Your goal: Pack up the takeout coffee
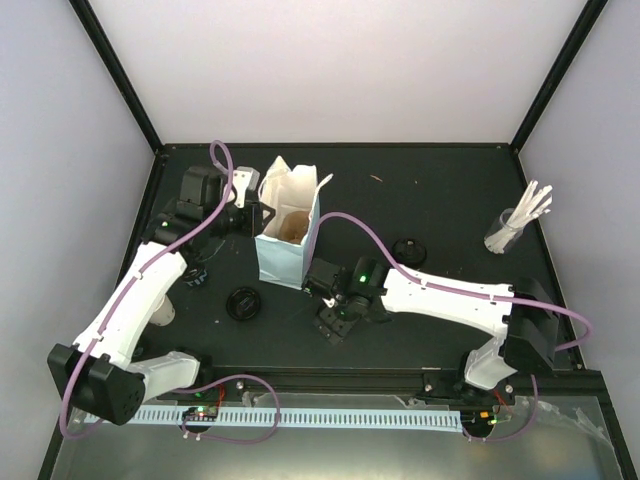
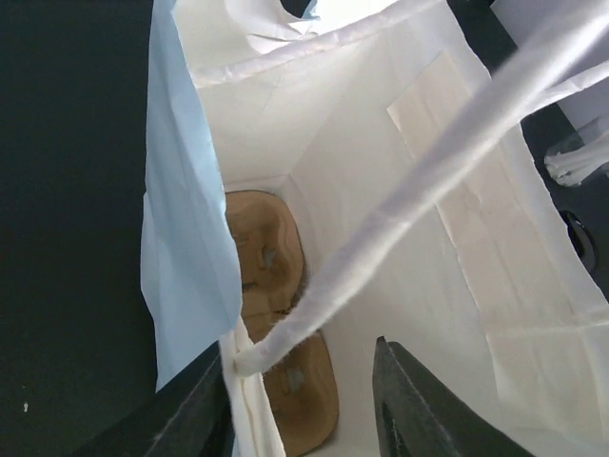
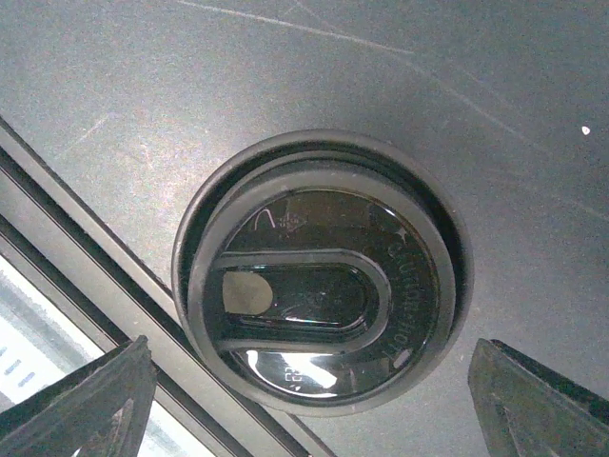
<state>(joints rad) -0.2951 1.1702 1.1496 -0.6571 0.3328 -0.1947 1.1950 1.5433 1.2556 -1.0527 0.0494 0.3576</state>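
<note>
Carrier (image 2: pixel 271 286) is down in the blue bag (image 1: pixel 280 255) mid-table but looks empty, so most is left. Right gripper (image 3: pixel 312 345) hangs wide open over a black lid (image 3: pixel 319 286) by the near edge, left gripper (image 2: pixel 299 345) has its fingers apart at the bag's rim

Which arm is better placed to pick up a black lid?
The right arm: its jaws stand wide open either side of a black lid, straight below the wrist camera. The left arm is up at the paper bag's mouth.
</note>
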